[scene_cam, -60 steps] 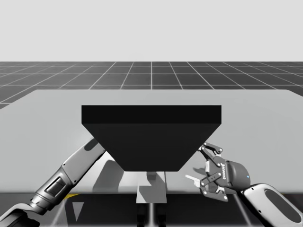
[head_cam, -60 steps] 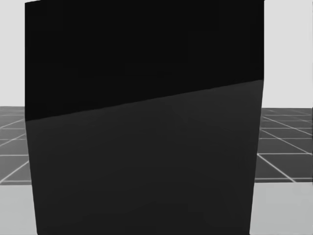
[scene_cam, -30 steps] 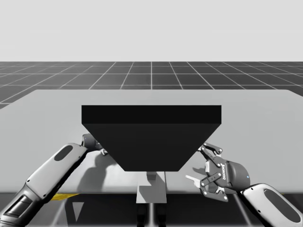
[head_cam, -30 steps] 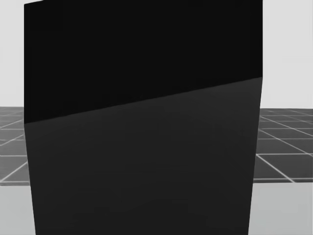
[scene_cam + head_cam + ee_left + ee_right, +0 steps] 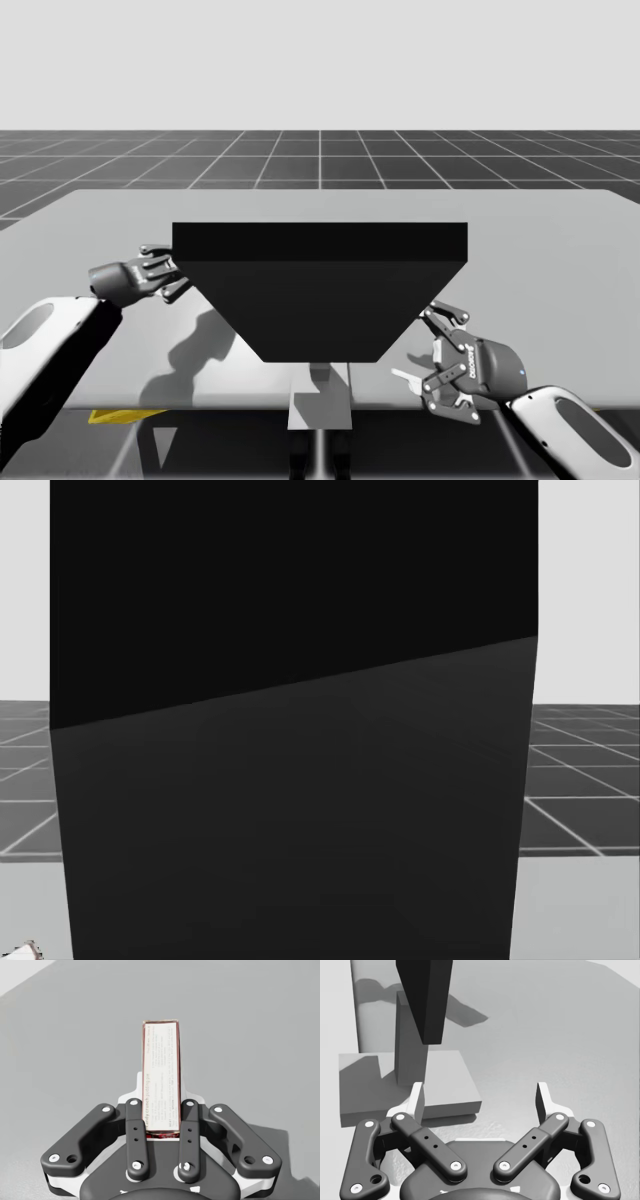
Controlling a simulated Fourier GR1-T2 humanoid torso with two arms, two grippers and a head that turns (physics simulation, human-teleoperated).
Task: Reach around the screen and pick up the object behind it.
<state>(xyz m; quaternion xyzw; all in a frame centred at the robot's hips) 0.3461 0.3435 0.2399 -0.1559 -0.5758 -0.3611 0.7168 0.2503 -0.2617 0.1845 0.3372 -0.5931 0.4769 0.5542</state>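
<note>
screen — top, foot cropped (head view) | left arm cropped, high view

Bright, even light falls from above on the pale grey worktop. The flat black screen stays dark; in the head view its face splits into a blacker upper band and a greyer lower part. My left hand casts a soft grey shadow on the worktop, and the slim pale box it clasps is evenly lit.
</note>
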